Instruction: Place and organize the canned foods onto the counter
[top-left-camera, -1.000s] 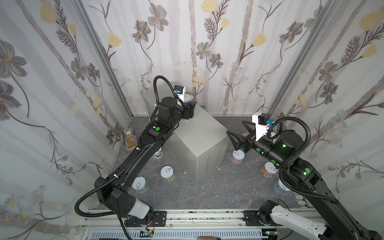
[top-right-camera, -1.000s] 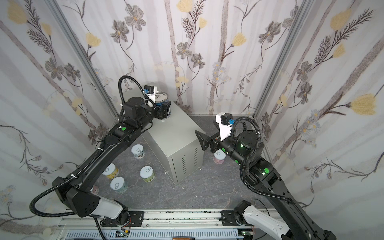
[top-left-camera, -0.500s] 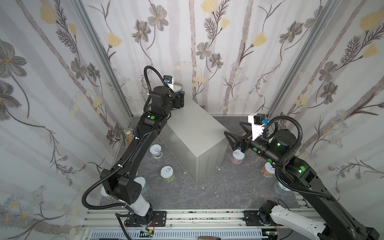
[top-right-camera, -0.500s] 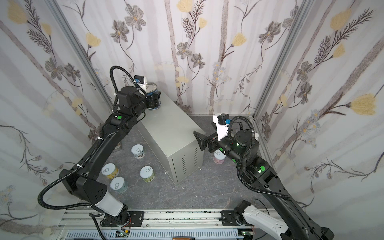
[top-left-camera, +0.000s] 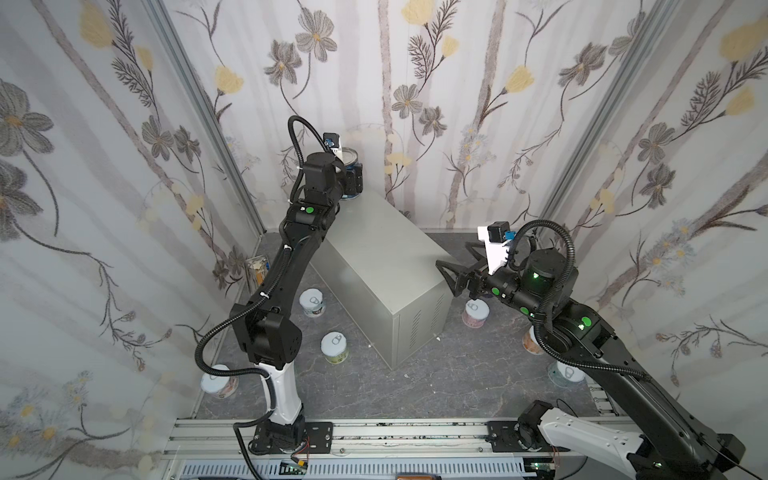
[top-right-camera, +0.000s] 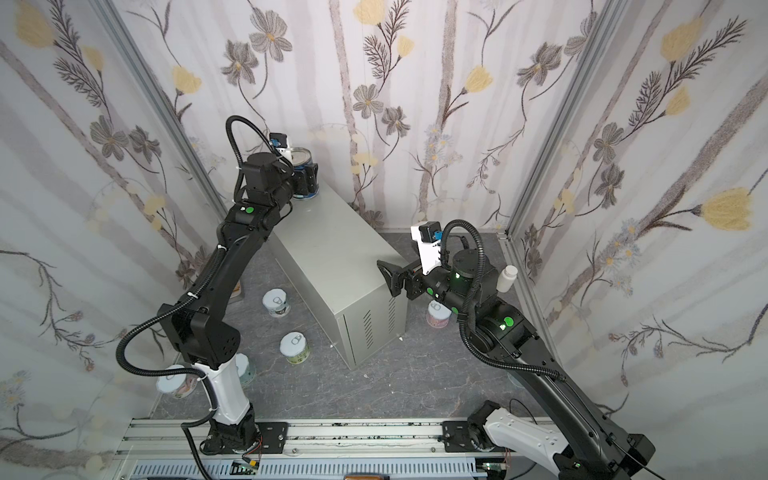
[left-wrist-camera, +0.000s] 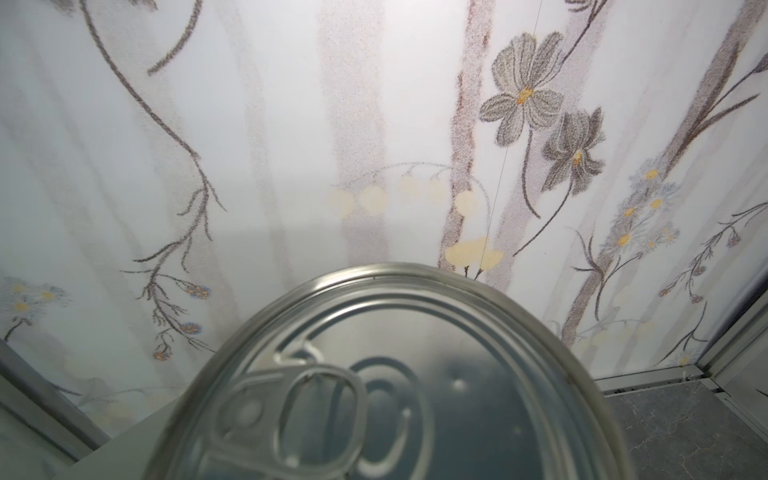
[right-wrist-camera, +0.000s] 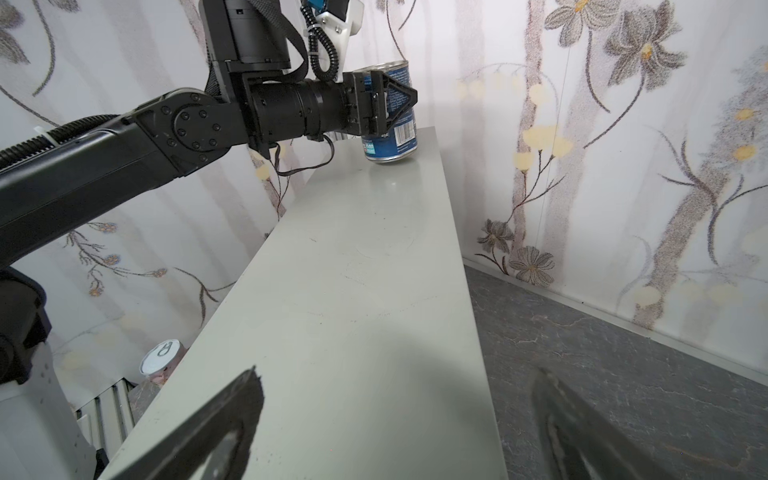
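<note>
Where left wrist looks, can, pull-tab

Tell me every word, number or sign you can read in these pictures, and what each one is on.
No text can be read anywhere.
Blue can: white print and a barcode on the label, too blurred to read.
Short cans on the floor: pastel labels, too small to read.
White bottle: no print shows.
Cabinet: no markings show.
</note>
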